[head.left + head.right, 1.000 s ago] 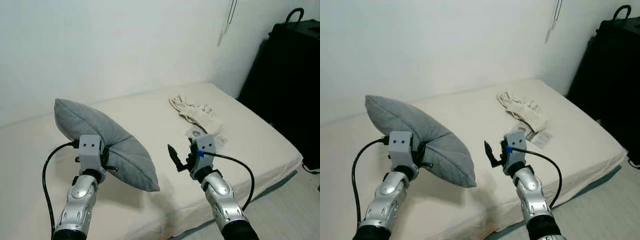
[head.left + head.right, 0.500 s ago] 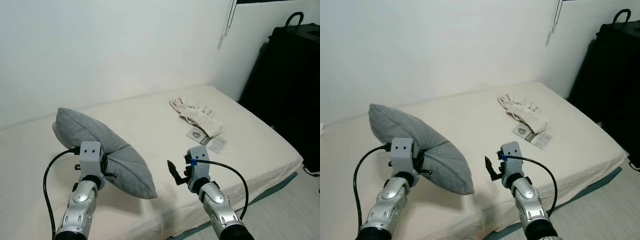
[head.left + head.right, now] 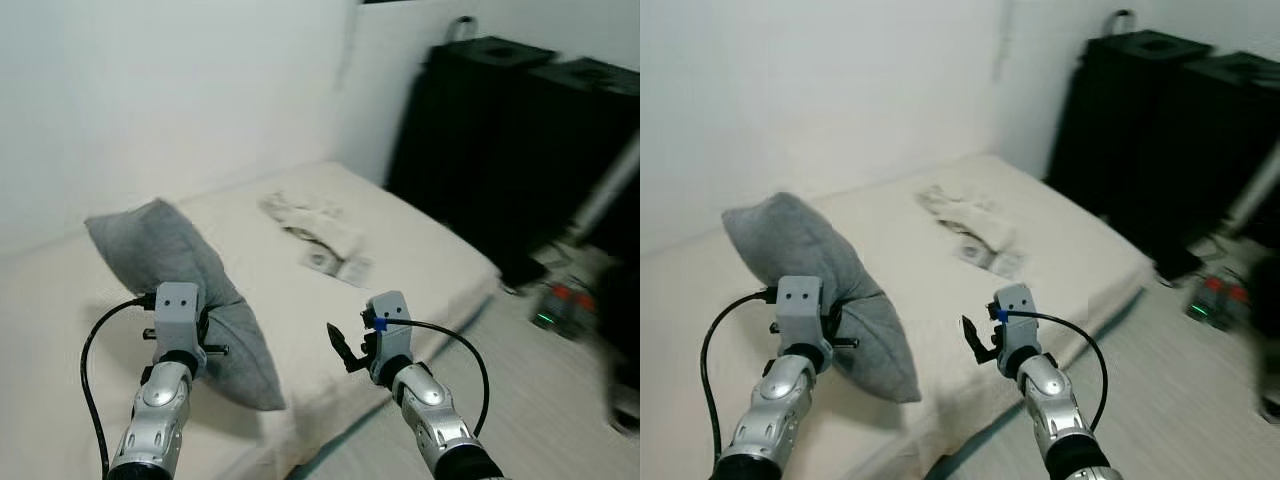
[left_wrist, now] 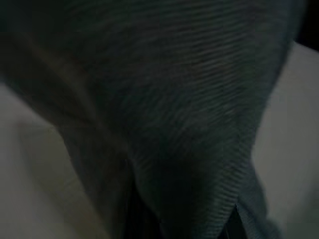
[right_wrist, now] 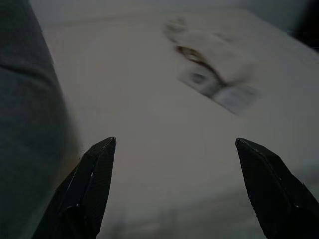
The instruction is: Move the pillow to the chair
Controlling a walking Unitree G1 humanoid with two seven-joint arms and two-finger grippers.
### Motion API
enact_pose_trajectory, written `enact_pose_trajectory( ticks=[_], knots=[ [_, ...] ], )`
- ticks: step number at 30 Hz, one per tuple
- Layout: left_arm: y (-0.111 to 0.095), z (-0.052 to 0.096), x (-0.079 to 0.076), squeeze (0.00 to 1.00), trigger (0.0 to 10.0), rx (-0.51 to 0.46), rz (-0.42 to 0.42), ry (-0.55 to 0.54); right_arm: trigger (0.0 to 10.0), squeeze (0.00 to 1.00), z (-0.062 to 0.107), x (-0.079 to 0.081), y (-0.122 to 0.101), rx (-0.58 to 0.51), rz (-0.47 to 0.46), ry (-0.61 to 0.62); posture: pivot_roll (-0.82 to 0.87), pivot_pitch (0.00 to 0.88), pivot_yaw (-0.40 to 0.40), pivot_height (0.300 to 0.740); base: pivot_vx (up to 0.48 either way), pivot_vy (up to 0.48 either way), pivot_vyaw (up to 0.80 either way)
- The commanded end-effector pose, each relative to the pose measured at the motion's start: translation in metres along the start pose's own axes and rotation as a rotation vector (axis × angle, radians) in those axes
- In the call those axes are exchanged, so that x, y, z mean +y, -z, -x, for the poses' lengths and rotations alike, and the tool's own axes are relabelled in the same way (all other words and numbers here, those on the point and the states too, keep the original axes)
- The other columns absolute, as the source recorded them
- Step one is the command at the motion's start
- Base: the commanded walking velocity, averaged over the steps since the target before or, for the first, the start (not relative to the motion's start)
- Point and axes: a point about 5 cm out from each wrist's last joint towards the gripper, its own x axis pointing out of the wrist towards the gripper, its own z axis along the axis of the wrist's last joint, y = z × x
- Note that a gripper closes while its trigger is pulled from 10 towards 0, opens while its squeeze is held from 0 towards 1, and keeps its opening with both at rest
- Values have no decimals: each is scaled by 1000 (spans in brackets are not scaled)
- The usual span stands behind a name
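Left hand [image 3: 205,335] gripped the grey pillow [image 3: 170,270] above the bed [image 3: 420,250].
Right hand [image 5: 174,189] hung open; blurred cloth, perhaps, [image 3: 305,215] lay beyond.

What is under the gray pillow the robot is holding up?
Under the gray pillow, held up by the left pincer, lies the cream bed. Only bare sheet shows around it. The patch right beneath it is covered, so I cannot tell what is there.
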Motion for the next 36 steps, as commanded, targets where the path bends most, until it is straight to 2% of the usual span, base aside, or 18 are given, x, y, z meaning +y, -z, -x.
enact_pose_trajectory(
  ticks=[1,17,36],
  knots=[
    [-9,-3,-3,0,10000,-55,-9,11,10000,0,-2,1,-2,-5,0,-11,-8,31,-65,740,0,0,-800],
    [-3,3,0,0,10000,-44,-11,-14,10000,0,-1,1,0,7,6,-29,-11,48,-82,740,0,0,-800],
    [-2,4,2,0,10000,-36,-11,-25,10000,0,-4,2,-4,9,12,-42,-12,67,-89,740,0,0,-800]
  ],
)
